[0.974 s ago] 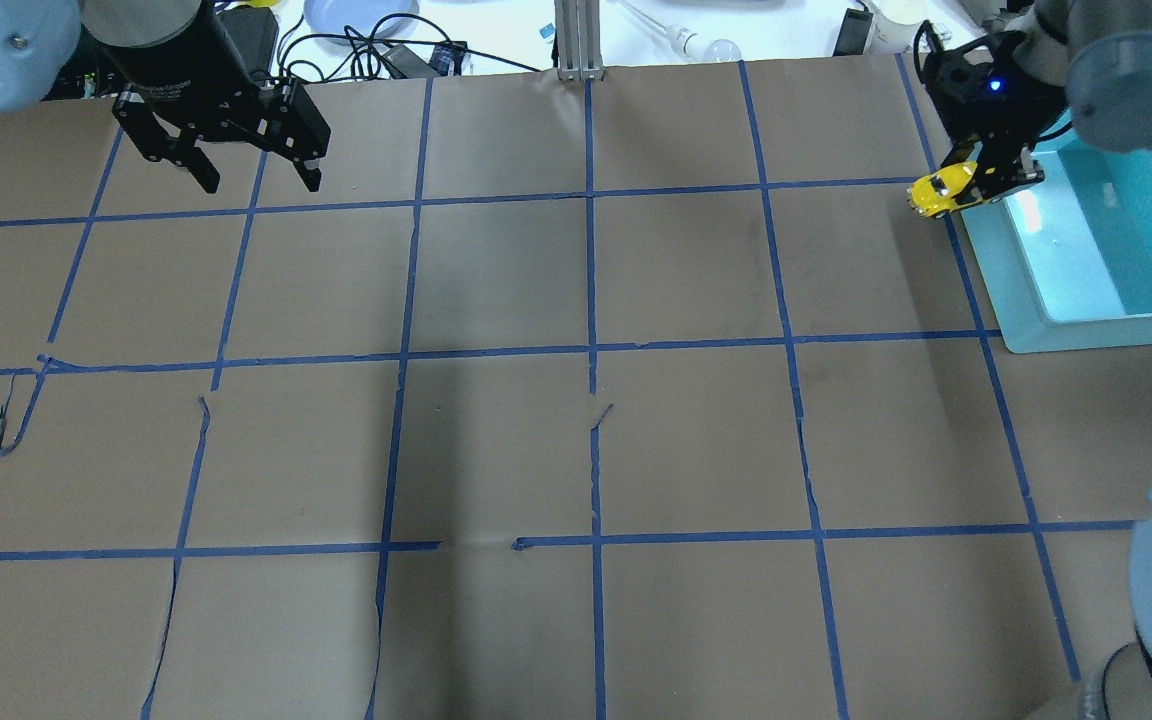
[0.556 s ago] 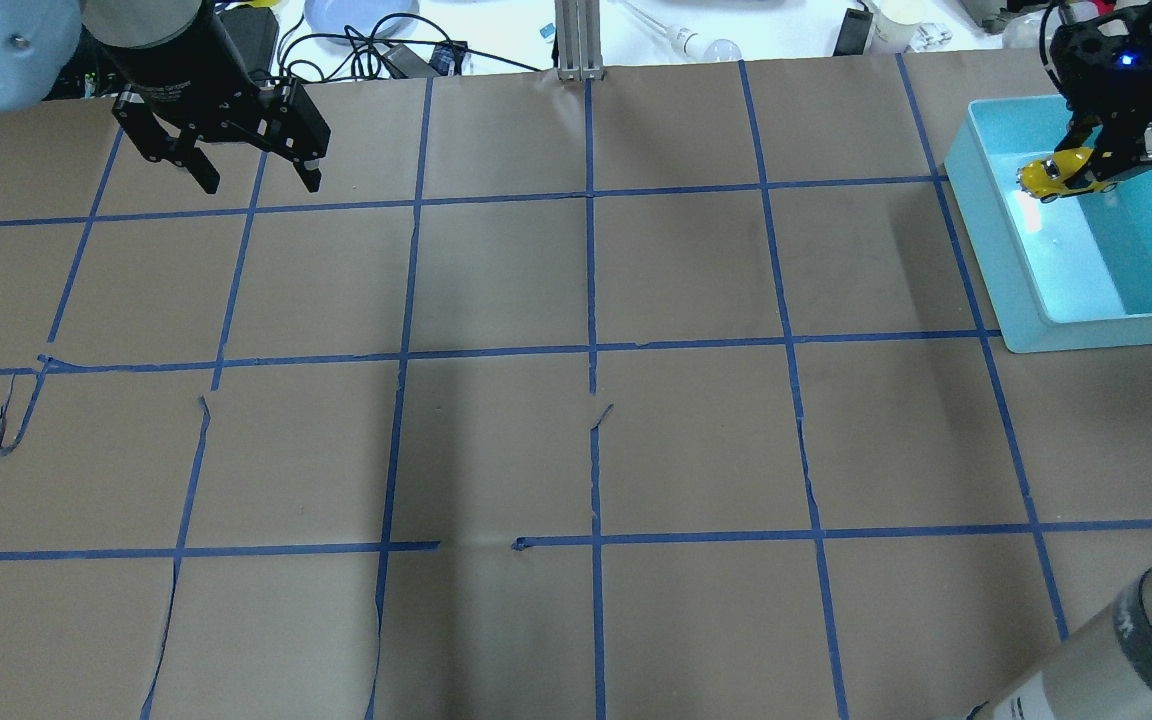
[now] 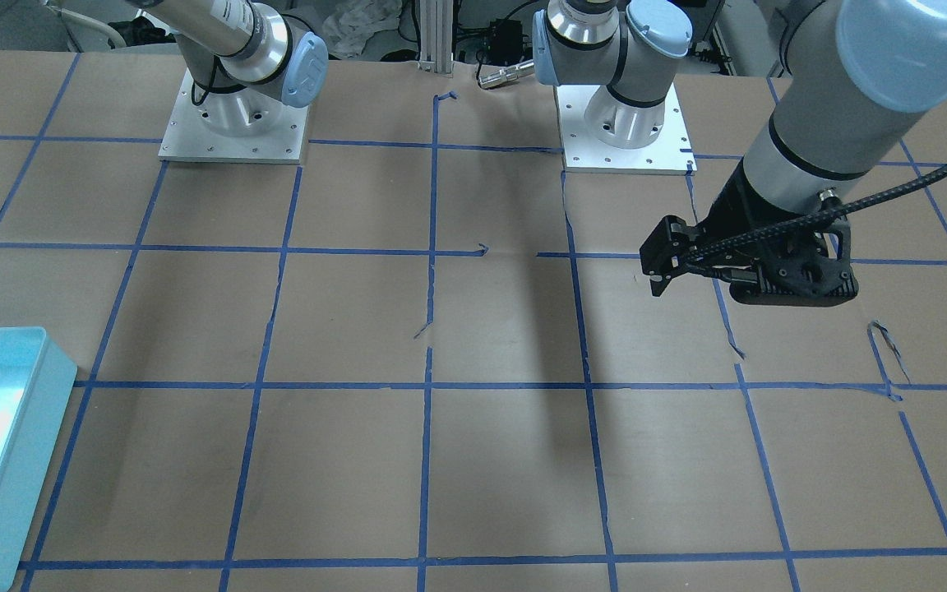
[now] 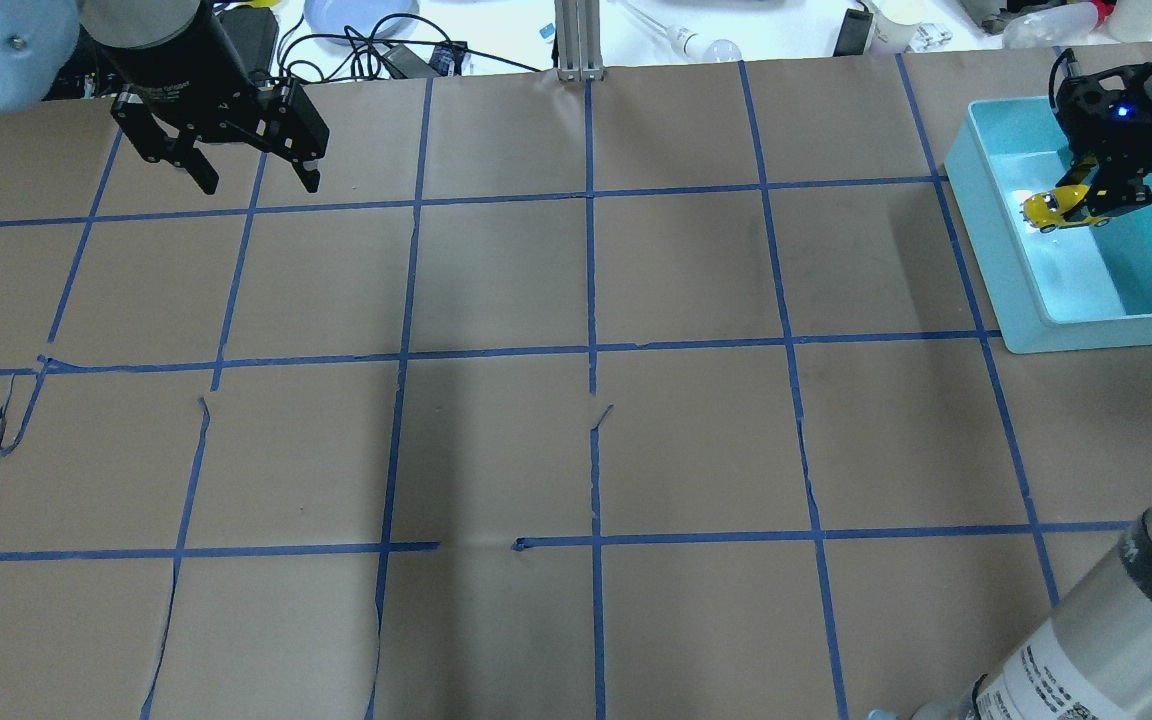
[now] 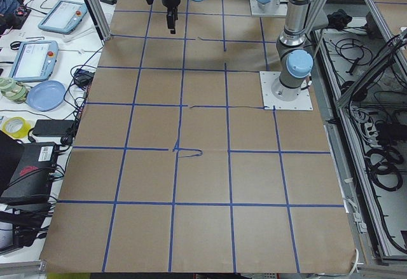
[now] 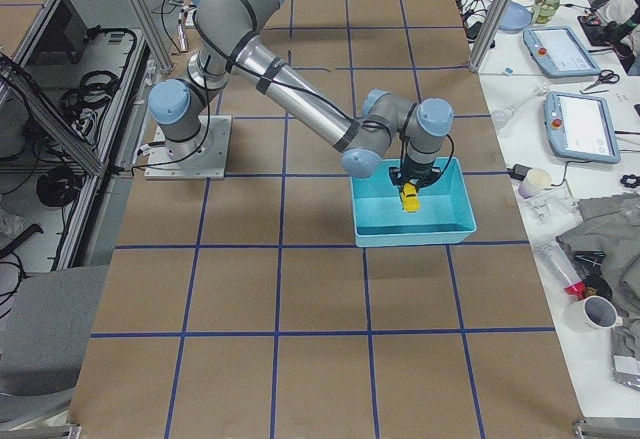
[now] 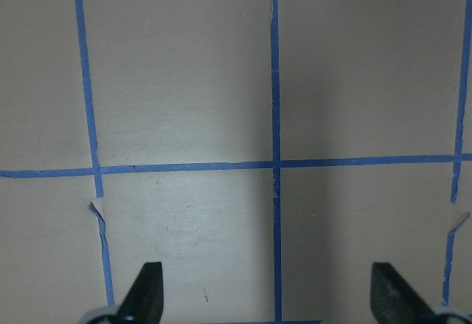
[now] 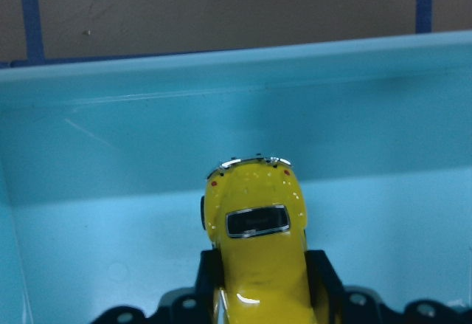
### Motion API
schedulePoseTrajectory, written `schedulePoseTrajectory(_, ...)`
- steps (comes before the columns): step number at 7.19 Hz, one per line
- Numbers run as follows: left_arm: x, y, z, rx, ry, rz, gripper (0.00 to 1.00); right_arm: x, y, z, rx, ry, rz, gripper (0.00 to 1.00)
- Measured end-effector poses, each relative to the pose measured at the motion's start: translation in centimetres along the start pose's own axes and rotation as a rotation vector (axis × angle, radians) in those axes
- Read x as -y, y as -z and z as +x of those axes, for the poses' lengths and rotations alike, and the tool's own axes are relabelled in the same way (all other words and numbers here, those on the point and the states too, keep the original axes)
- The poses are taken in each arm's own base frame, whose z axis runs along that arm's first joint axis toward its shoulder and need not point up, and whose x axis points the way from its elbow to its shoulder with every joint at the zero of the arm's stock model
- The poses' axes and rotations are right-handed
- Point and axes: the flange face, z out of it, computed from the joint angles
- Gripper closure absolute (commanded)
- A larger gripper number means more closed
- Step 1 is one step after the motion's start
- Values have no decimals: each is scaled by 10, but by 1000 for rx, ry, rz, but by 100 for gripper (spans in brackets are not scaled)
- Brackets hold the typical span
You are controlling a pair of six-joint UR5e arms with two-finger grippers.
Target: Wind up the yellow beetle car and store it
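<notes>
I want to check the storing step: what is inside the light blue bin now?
The bin shows only the yellow beetle car, shut in the right gripper. Its floor beneath them is bare.

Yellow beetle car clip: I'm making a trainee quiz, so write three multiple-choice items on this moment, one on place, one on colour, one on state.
1. Where is the yellow beetle car?
A) on bare brown paper in the middle
B) inside the bin
C) outside the bin, against its wall

2. What colour are the tape lines on the table?
A) red
B) green
C) blue

3. How is the right gripper?
A) open and empty
B) shut on the car
C) out of every view

Answers:
1 B, the right wrist view shows bin walls around the car.
2 C, the grid is blue in every view.
3 B, its fingers press both sides of the car.
</notes>
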Motion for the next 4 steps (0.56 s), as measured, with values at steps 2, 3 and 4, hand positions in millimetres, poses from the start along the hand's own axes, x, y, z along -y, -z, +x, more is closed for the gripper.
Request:
schedulePoseTrajectory(2, 0, 0, 0, -1, 0, 1, 0, -11, -9, -5, 18, 31, 4, 77)
schedulePoseTrajectory(3, 0, 0, 0, -1, 0, 1, 0, -17, -16, -11, 32, 33, 13, 34)
schedulePoseTrajectory(4, 0, 0, 0, -1, 0, 1, 0, -20, -24, -18, 45, 27, 26, 18)
